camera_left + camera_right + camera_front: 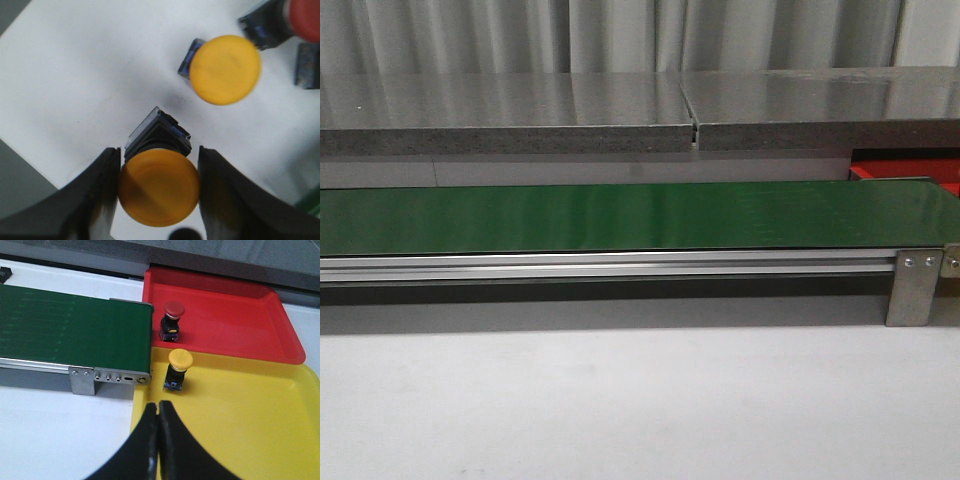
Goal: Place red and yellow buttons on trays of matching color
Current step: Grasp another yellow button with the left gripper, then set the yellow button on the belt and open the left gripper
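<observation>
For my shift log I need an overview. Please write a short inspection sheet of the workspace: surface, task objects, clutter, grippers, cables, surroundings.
Surface: white table carrying a green belt.
Job's things: red tray holds one red button; yellow tray holds one yellow button, both upright. More buttons on the white table, among them a loose yellow one.
Clutter: nothing seen.
Grippers: left gripper fingers on both sides of a yellow button; right gripper shut, empty.
Cables: nothing seen.
Surroundings: grey shelf, pale curtain behind.
</observation>
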You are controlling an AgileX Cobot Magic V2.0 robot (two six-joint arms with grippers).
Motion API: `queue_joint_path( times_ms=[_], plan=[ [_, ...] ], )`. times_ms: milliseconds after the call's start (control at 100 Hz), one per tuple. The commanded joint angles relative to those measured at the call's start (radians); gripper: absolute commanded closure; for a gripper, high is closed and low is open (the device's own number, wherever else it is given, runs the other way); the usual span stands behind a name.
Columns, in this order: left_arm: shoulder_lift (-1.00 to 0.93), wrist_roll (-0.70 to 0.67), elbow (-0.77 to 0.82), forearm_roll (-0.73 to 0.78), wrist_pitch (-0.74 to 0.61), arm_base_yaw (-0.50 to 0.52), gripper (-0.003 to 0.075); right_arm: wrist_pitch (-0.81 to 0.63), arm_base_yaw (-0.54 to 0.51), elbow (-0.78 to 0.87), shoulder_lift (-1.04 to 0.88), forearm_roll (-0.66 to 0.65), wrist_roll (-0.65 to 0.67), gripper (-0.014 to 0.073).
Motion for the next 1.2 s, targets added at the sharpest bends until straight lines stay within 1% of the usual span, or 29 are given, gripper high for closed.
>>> queue_joint_path(
  times_ms=[0, 210, 350, 620, 790, 880, 1100, 1150, 1190],
  plan=[
    [-0.121, 0.002, -0.031, -0.006, -0.007, -0.030, 0.0500, -0.063, -0.001, -0.025, 0.004, -0.002, -0.008, 0.0661],
    [-0.219, 0.002, -0.050, -0.035, 0.000, -0.127, 0.0500, -0.063, -0.001, -0.025, 0.004, -0.002, -0.008, 0.0661],
    [-0.219, 0.018, -0.114, -0.035, 0.047, -0.205, 0.0500, -0.063, -0.001, -0.025, 0.004, -0.002, -0.008, 0.0661],
    [-0.209, 0.027, -0.137, -0.035, 0.042, -0.321, 0.0500, -0.063, -0.001, -0.025, 0.004, -0.002, -0.008, 0.0661],
    [-0.167, 0.031, -0.137, -0.039, 0.056, -0.349, 0.0500, -0.063, -0.001, -0.025, 0.004, -0.002, -0.008, 0.0661],
    [-0.139, 0.052, -0.138, -0.045, 0.072, -0.353, 0.0500, -0.063, -0.001, -0.025, 0.004, -0.002, -0.008, 0.0661],
    [-0.108, 0.051, -0.138, -0.045, 0.075, -0.353, 0.0499, -0.063, -0.001, -0.025, 0.004, -0.002, -0.008, 0.0661],
    [-0.104, 0.054, -0.140, -0.045, 0.073, -0.353, 0.0489, -0.063, -0.001, -0.025, 0.004, -0.002, -0.008, 0.0661],
    [-0.099, 0.066, -0.140, -0.047, 0.071, -0.353, 0.0463, -0.063, -0.001, -0.025, 0.004, -0.002, -0.008, 0.0661]
  ],
)
